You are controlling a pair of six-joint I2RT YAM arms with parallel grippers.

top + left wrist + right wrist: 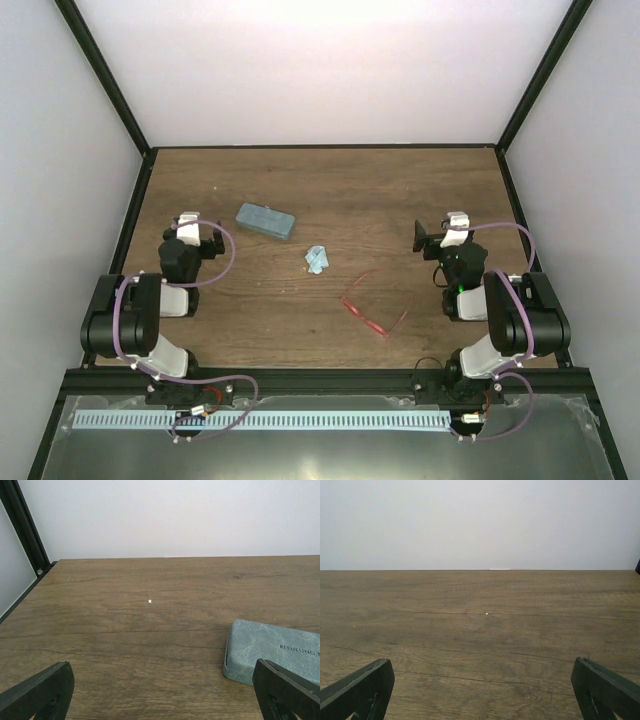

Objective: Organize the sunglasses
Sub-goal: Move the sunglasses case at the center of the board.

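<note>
Sunglasses (375, 308) lie on the table (330, 185) near the right gripper (437, 235); it and the left gripper (200, 235) gape wide, empty. Slim frames hugging wood may skid or bend when pinched.

Red translucent sunglasses (362, 315), marbled grey-blue case (265, 220), light blue cloth (317, 260), brown wood-grain table (400, 190)

Setting: robotics lab test cell. Plain white wall panels (330, 70) in a black strut frame (108, 80) box in a wood-grain tabletop (330, 185).

Both end effectors (161, 680) (481, 680): jaws wide apart
</note>
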